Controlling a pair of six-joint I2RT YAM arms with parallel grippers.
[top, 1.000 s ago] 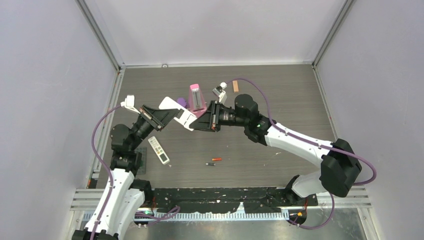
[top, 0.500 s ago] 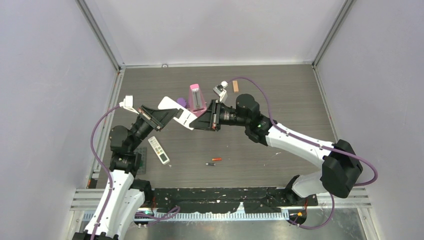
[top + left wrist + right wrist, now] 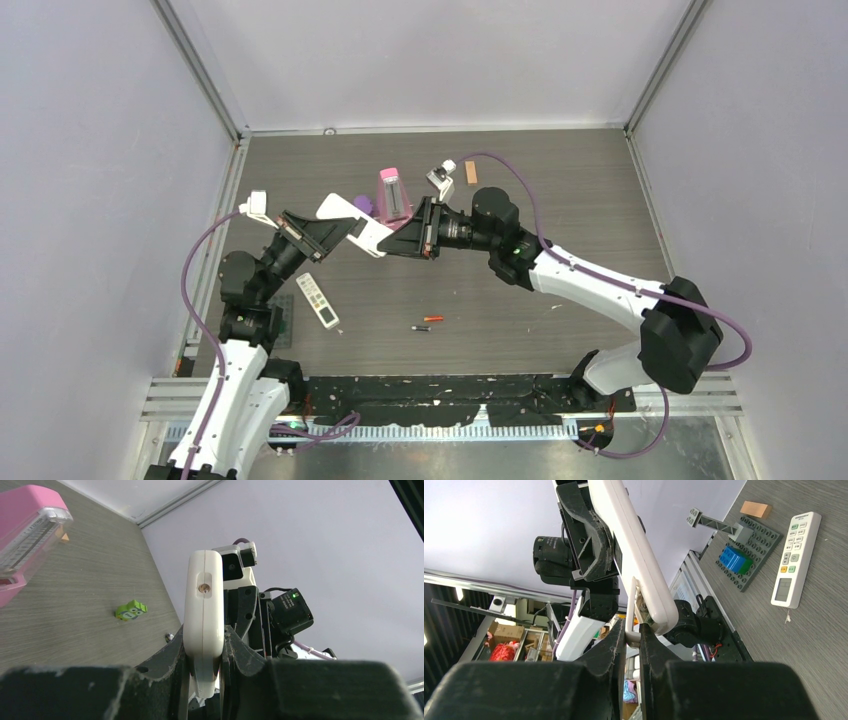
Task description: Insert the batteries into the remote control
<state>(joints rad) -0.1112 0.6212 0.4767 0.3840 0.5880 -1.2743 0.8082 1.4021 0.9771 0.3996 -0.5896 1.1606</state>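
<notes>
Risk note: you had the white remote control (image 3: 352, 222) up in the air between both arms. The left end effector (image 3: 204, 650) was clamped across its thickness. The right end effector (image 3: 633, 630) was nearly closed, pinching a thin white flap (image 3: 636, 610) at the remote's end, likely the battery cover. The shell was smooth, glossy, round-cornered hard plastic, so a pull on the flap could slide or twist the body through the left fingers. The flap was a thin sheet standing slightly off the body, and a hard tug might snap its clips. The batteries (image 3: 428, 322), one red-orange and one dark, lay just beside each other on the grey wood-grain surface (image 3: 560, 200), well apart from the remote and nearer the arm bases. Being tiny smooth cylinders, they would roll if nudged and be awkward to pinch.
</notes>
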